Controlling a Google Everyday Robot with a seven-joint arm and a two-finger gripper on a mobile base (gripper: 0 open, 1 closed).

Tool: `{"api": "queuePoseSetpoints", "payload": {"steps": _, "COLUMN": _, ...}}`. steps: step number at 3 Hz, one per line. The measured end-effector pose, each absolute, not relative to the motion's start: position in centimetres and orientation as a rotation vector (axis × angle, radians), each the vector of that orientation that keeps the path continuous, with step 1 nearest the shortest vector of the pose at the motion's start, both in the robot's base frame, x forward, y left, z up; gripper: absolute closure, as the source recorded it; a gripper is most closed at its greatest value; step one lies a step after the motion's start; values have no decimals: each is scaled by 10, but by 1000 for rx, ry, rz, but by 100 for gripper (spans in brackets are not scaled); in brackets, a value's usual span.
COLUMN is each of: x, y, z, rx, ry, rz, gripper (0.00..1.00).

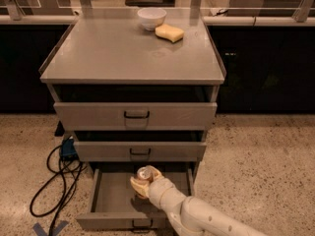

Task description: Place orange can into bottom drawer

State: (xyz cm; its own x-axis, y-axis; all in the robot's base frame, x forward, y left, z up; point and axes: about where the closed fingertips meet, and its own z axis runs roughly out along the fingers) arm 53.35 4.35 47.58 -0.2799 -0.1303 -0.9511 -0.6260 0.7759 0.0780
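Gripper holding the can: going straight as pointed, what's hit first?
Probably the floor of the open grey metal bottom drawer, depth unclear; the gripper, holding the small orange-brown can, hangs over it.

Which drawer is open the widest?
The bottom drawer: its tray sticks far out, unlike the top drawer and middle drawer. The gripper holds the orange can over it.

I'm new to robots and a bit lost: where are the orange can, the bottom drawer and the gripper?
orange can [145,173]: camera view, on its silver top.
bottom drawer [112,198]: camera view, on the bare floor at its left.
gripper [143,181]: camera view, midway between its jaws, which are shut on the can over the open drawer.
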Motion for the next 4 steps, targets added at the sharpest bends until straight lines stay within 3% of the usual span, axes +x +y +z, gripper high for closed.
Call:
{"api": "queuePoseSetpoints", "payload": {"steps": 1, "x": 522, "y": 55, "z": 472, "rx": -632, "ry": 1803, "rz": 556, "gripper": 100}}
{"api": "queuePoseSetpoints", "payload": {"steps": 4, "x": 583, "y": 32, "z": 398, "rx": -606, "ry": 1831, "rz": 327, "gripper": 100}}
